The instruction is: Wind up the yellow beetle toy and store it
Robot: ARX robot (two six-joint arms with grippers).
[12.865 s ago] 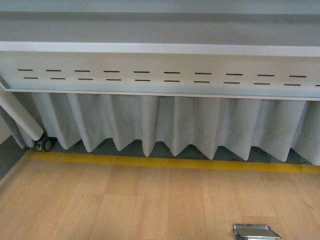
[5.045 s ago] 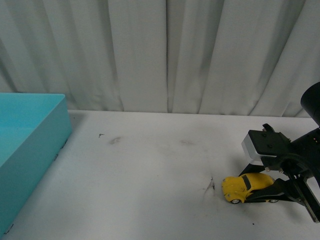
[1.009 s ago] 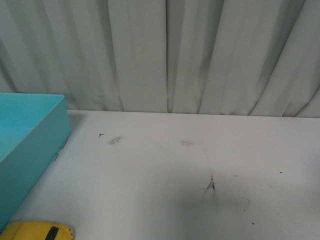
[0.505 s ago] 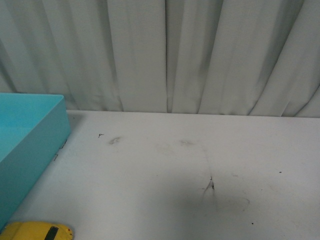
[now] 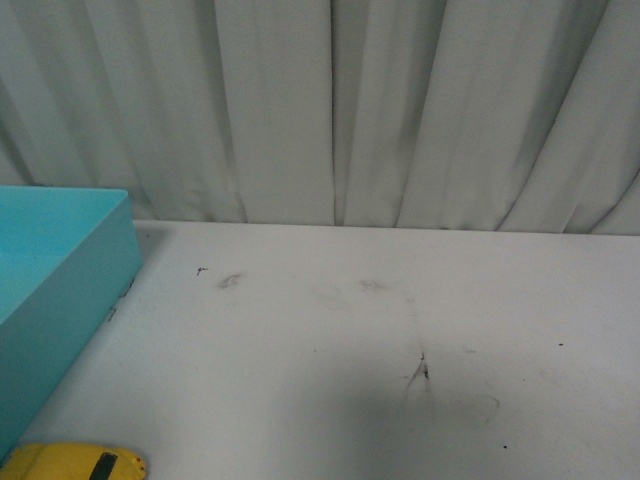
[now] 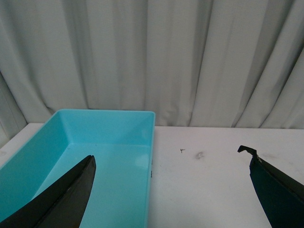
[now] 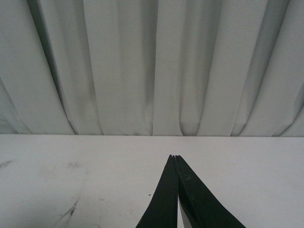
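Only the roof of the yellow beetle toy (image 5: 72,464) shows, at the bottom left corner of the front view, on the white table just in front of the teal bin (image 5: 60,290). Neither arm appears in the front view. In the left wrist view my left gripper (image 6: 171,164) is open, its two dark fingers spread wide, one over the teal bin (image 6: 104,166) and one over the bare table. The toy does not show in that view. In the right wrist view my right gripper (image 7: 174,156) is shut, fingers pressed together with nothing held, above the table.
The white table (image 5: 330,340) carries scuff marks (image 5: 420,372) near its middle. A pleated grey curtain (image 5: 330,110) hangs along the table's far edge. The teal bin stands at the left side, with nothing showing in the visible part of its inside.
Five seconds ago the right gripper was at the toy on the table's right side. In the last second the toy lies still at the bottom left by the bin, and only the right gripper moves, slowly.
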